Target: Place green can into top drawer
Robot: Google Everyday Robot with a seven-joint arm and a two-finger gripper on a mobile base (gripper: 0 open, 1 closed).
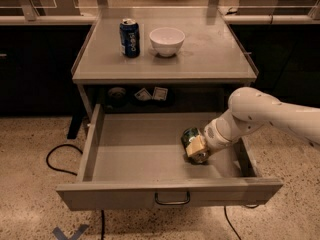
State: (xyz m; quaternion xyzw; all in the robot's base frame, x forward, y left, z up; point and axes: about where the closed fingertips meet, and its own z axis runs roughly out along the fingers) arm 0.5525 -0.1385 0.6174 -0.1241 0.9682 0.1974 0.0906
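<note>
The top drawer (145, 159) is pulled wide open under the table, with its flat front panel and curved handle (171, 200) nearest me. The green can (190, 137) lies tilted inside the drawer, toward its right side, low over the drawer floor. My gripper (196, 147) reaches down into the drawer from the right on the white arm (260, 116) and is opening around the green can.
On the table top (210, 49) stand a blue Pepsi can (130, 37) and a white bowl (167, 40). Small items sit on the shelf behind the drawer (145, 95). A black cable (55, 159) lies on the speckled floor at the left.
</note>
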